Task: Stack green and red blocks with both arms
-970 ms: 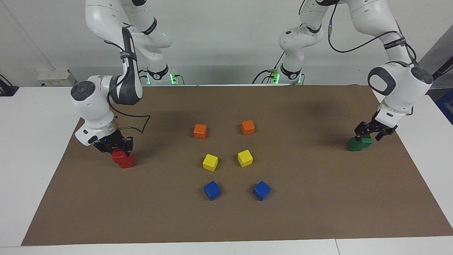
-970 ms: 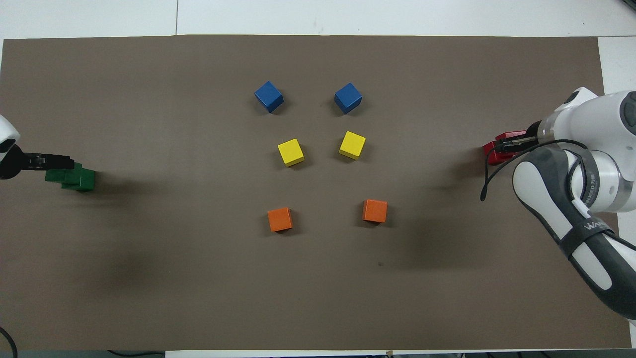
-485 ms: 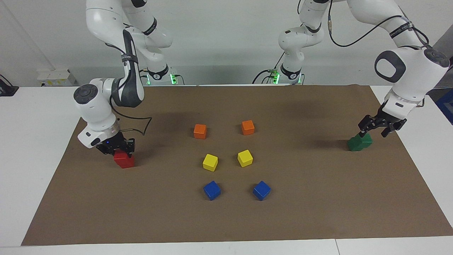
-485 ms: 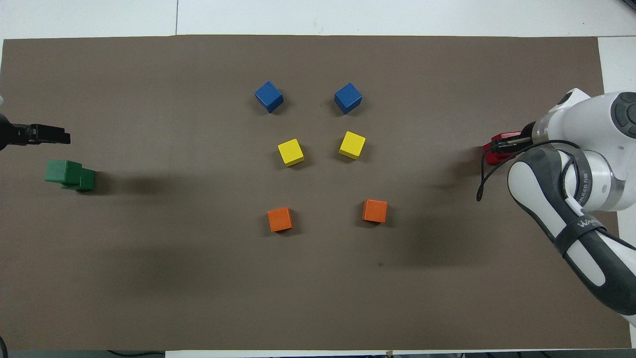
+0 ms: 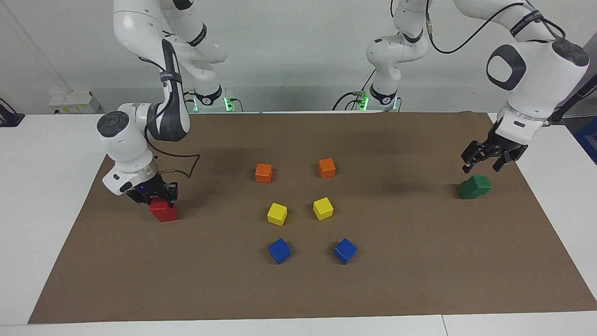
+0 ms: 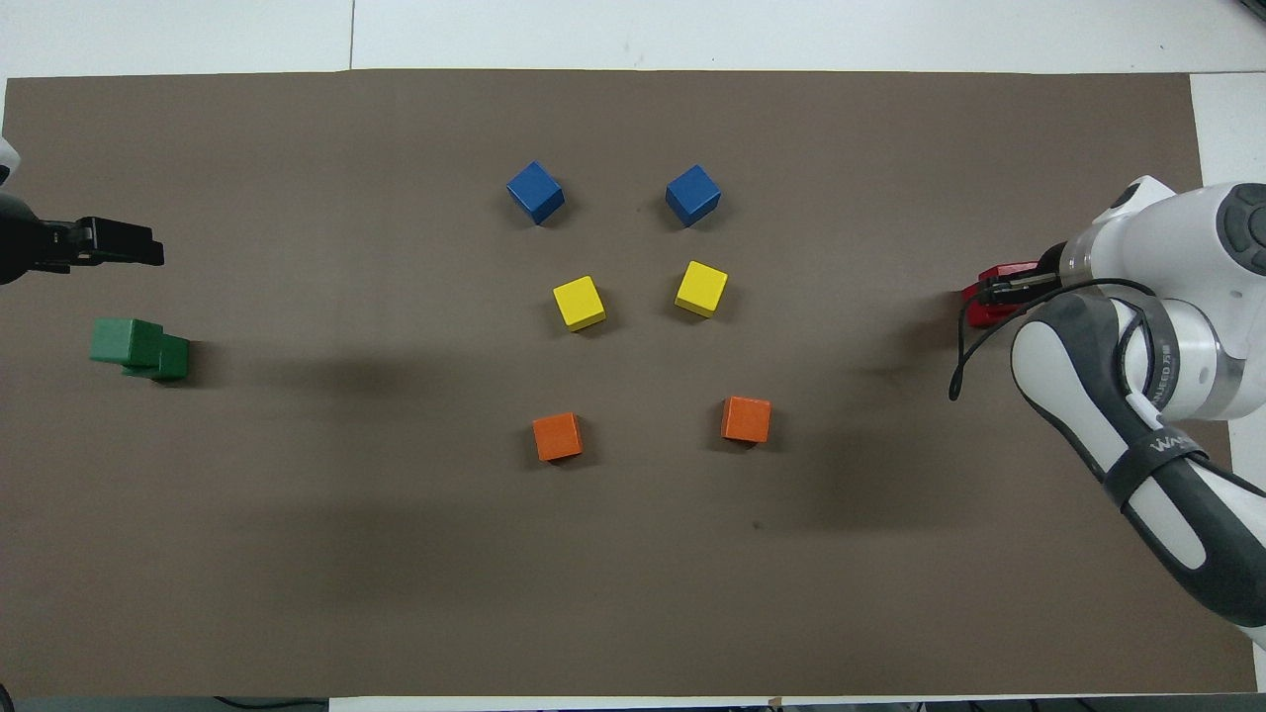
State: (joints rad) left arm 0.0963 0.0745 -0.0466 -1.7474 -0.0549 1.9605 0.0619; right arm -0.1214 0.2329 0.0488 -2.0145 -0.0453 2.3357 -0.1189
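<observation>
Two orange cubes, yellow, blue.

White jointed arms, grey caps, black cables.

Readable text: strap lettering only.
Right arm carries dark straps with white lettering, one partly legible as "WAN…"; the rest is unreadable.

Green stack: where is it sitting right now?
The green stack stands on the brown mat at the left arm's end of the table, with the left pincer open above it.
</observation>
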